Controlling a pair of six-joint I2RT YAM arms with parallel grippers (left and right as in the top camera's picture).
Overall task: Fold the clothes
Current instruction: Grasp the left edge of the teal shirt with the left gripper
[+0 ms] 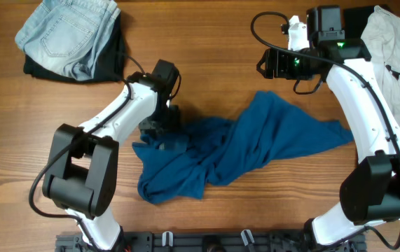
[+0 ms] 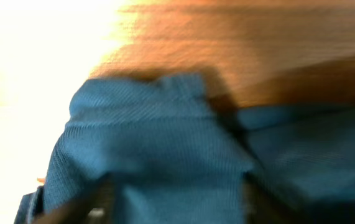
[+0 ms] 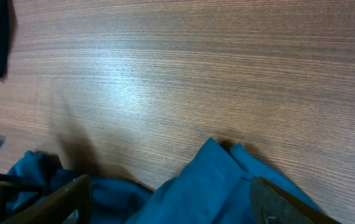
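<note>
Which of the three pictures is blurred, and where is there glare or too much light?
Left wrist view: blurred throughout, the blue shirt soft, the table at the left washed out to white. Right wrist view: sharp wood grain, with a pale sheen left of centre. Overhead view: sharp and evenly lit, no strong glare.

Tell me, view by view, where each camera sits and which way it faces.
Overhead: above the table, looking straight down on blue shirt, denim, white tee; left arm and right arm show.
Left wrist: on that arm's wrist, close over the shirt's edge; left claw blurred at bottom.
Right wrist: likewise mounted, slanting across bare wood to the shirt; right claw open at bottom.
Shared: all three see the blue shirt.
</note>
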